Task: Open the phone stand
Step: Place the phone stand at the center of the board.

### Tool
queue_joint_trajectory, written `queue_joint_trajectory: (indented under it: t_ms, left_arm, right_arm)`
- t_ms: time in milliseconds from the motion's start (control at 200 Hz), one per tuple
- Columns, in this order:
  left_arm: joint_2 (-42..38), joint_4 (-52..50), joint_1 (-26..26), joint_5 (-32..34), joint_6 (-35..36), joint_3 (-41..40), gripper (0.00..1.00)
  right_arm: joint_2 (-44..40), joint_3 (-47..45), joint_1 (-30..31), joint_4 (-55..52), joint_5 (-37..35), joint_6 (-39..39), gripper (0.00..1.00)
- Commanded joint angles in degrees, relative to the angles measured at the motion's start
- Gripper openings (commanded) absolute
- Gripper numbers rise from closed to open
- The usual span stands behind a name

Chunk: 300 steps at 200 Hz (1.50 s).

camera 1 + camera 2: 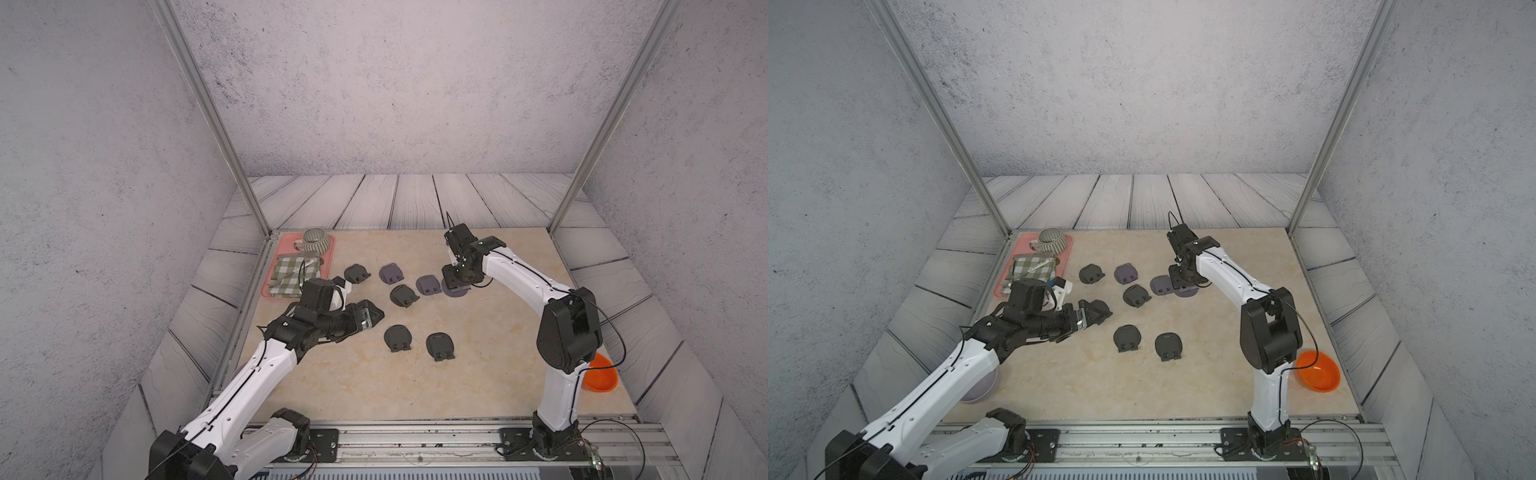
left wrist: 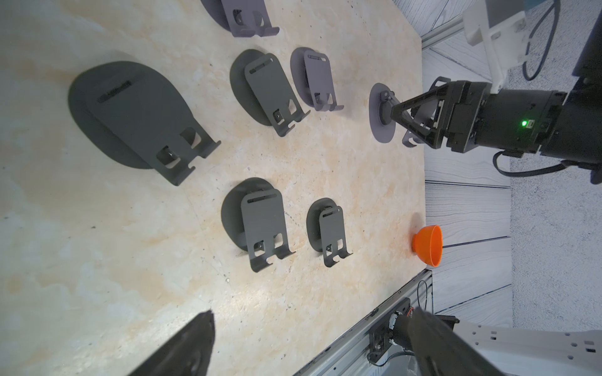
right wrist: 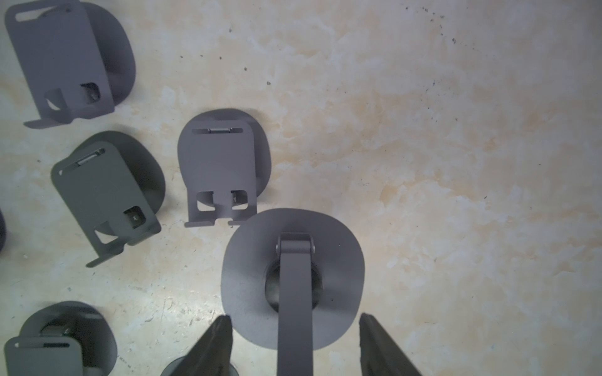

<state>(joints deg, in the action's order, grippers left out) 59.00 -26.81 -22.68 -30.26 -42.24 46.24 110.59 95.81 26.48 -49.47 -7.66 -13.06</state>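
**A:** Where is the phone stand?

**B:** The purple-grey phone stand (image 1: 456,292) sits on the table (image 1: 498,374), a little right of centre in both top views. It is just beside a folded purple stand (image 1: 428,285). Its base lies flat and its hinged arm is lifted off the base.

**A:** How is the right arm set?

**B:** It rises from the lower right of the frame to a high elbow, and the forearm slants toward the upper left. The wrist bends so the right gripper (image 1: 457,282) points down over the stand. In the right wrist view the fingers (image 3: 215,345) stand apart on either side of the lifted arm, clear of it there. I cannot tell whether they pinch the plate higher up.

**A:** And the left arm?

**B:** It reaches in from the lower left with a low forearm. The left gripper (image 1: 370,316) slants down and points toward the right of the frame, left of centre near a folded black stand (image 1: 397,337). Its jaws are spread wide and hold nothing.
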Motion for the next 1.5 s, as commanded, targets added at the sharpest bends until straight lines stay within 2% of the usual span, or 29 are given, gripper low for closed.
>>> queue_joint_trajectory:
  t_ms: [0, 445, 861, 946, 1046, 1496]
  left_arm:
    - [-0.30, -0.55, -0.35, -0.65, 1.37, -0.84, 0.98]
    - [2.12, 2.07, -0.53, -1.92, 1.55, -1.50, 0.99]
    - [2.98, 3.40, -0.83, -2.02, 1.81, -2.45, 0.98]
    - [3.09, 3.77, -1.01, -1.92, 1.81, -2.56, 0.98]
    - [3.31, 4.11, -1.31, -1.78, 1.90, -2.57, 0.98]
    - [3.58, 5.10, -2.11, -1.32, 2.16, -2.38, 0.98]
  right_arm:
    - [1.65, -0.27, -0.98, 1.69, 0.01, 0.43, 0.56]
    - [5.12, -3.85, -4.71, 5.48, 1.95, 1.11, 0.56]
    - [8.80, -2.86, -6.34, 5.63, 3.44, 1.11, 0.59]
    - [9.29, -2.30, -6.62, 5.23, 3.77, 1.02, 0.65]
    - [9.47, -0.92, -7.00, 4.16, 3.49, 0.76, 1.00]
    - [9.52, 12.80, -7.24, -2.88, 3.08, 3.11, 0.99]
